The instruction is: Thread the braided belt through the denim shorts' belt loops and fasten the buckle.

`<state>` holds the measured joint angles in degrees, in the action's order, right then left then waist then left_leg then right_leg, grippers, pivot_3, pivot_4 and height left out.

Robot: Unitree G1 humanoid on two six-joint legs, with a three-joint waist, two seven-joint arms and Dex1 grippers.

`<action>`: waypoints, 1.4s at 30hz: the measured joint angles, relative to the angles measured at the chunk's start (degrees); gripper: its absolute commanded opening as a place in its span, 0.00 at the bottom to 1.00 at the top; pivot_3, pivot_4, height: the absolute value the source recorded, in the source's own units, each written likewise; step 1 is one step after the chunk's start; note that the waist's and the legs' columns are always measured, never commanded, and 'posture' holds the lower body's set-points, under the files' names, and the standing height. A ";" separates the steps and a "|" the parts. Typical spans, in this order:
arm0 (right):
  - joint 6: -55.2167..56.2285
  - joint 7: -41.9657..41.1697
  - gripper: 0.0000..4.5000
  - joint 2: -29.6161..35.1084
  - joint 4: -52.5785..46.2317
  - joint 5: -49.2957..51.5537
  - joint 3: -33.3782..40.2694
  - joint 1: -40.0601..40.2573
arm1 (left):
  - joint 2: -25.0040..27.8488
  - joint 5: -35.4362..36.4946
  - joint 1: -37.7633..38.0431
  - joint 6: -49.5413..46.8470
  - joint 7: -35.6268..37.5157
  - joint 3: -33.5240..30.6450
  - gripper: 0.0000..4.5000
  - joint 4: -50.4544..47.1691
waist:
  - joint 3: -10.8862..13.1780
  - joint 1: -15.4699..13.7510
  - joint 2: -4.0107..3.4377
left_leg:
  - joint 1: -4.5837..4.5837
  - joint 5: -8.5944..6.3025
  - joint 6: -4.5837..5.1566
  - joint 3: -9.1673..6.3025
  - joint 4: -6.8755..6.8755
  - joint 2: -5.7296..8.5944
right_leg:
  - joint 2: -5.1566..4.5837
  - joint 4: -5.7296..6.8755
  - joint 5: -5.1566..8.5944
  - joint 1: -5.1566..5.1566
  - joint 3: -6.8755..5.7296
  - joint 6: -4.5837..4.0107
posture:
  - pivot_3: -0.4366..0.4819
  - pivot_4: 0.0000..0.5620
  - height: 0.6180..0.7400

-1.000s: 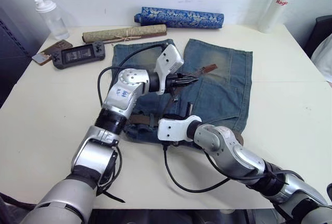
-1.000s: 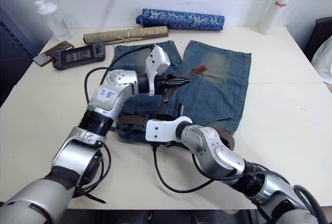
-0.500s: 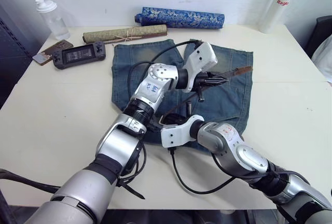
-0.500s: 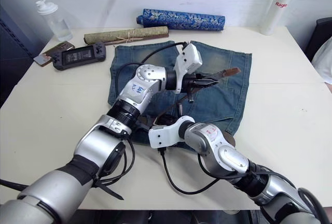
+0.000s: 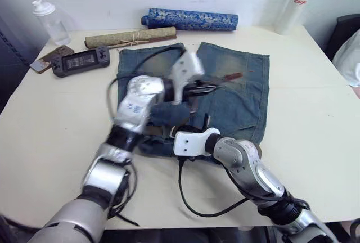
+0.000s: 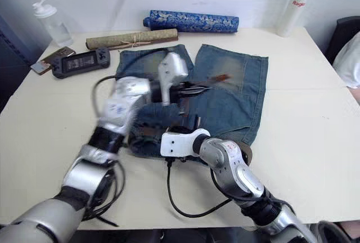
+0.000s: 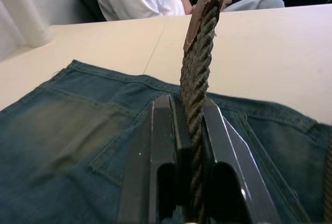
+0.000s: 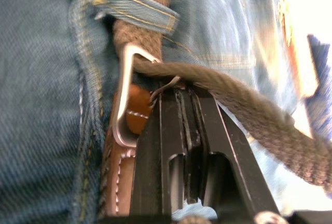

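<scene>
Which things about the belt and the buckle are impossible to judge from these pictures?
- Left gripper: motion-blurred in the eye views, so its hold on the braided belt is readable only from the left wrist view.
- Buckle: the right gripper's fingers cover its lower part in the right wrist view; whether the prong sits in the weave cannot be told.
- Belt loops: the arms cover the waistband of the denim shorts in the eye views; how many are threaded is unclear.

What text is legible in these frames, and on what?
"Rag", in red, cut off by the bottle's curve: on the white bottle at the far right of the table. The head views show the same red print on it, too blurred to read past "Rag".
Blue marks on the left arm's silver shell: too blurred to read.
Handheld game console screen: nothing readable.
</scene>
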<state>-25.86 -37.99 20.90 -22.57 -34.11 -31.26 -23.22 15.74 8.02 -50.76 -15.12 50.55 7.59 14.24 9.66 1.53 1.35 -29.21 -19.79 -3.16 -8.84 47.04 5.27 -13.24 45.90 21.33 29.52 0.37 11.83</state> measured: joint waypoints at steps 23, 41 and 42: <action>-27.28 -5.47 0.02 -4.70 -13.23 20.06 12.53 1.32 | 19.25 2.93 29.66 -2.85 -3.49 -12.23 0.00 -20.80 | 0.05 -1.39 -0.05 | -0.10 -0.14 0.13 -0.16 0.01 -0.02 | 0.04 0.11 0.06 0.12 -0.02 -0.15 | 0.48 0.27 0.16; -28.38 0.12 0.02 -5.72 -8.56 22.45 7.55 -2.55 | 19.52 3.20 29.69 -2.07 -4.69 -12.22 0.00 -21.38 | 0.05 -1.19 -0.06 | -0.10 -0.14 0.13 -0.16 0.01 -0.03 | 0.05 0.14 0.06 0.15 -0.02 -0.16 | 0.48 0.27 0.16; -28.38 0.17 0.02 -5.61 -8.55 22.45 7.11 -2.55 | 19.52 3.25 29.69 -2.08 -4.71 -12.22 0.00 -21.38 | 0.06 -1.16 -0.06 | -0.10 -0.14 0.13 -0.16 0.01 -0.03 | 0.05 0.13 0.06 0.15 -0.02 -0.16 | 0.48 0.27 0.16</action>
<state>-54.24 -37.83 15.29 -31.12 -11.66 -24.15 -25.77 35.27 11.26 -21.07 -17.20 45.84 -4.63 -7.14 9.72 0.37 1.29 -29.30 -19.93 -3.03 -9.00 47.05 5.24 -13.19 46.03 21.39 29.67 0.35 11.67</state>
